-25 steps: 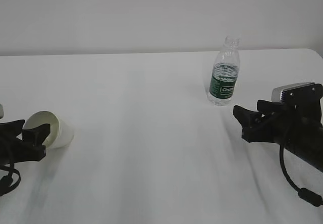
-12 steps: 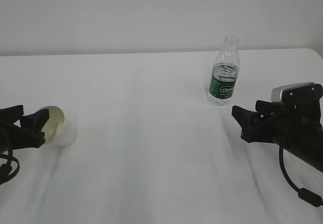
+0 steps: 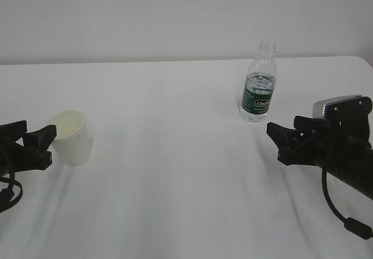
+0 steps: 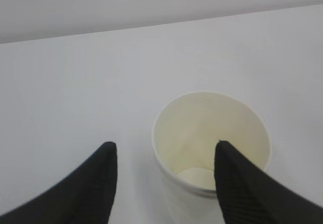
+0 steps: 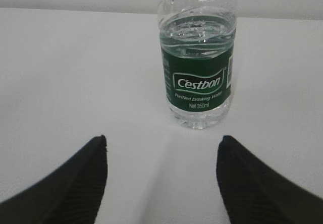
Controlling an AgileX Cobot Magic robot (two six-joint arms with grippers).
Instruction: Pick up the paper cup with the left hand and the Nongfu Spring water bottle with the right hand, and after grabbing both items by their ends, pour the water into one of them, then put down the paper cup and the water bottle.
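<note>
I see the paper cup (image 3: 71, 137) upright just ahead of my spread, empty left gripper (image 3: 36, 145); the bottle (image 3: 258, 84) stands beyond the spread, empty right gripper (image 3: 285, 143)

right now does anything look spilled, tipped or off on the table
Nothing stands out. The paper cup stands upright with no spill around it, the left gripper open beside it. The water bottle stands upright and capless, apart from the open right gripper.

Both arms are mostly matte black. The right hand (image 3: 285, 144) has a silver-grey camera box on top, a cable looping underneath, and smooth fingertips (image 5: 252, 183). The left hand (image 3: 32, 148) trails black cables.
</note>
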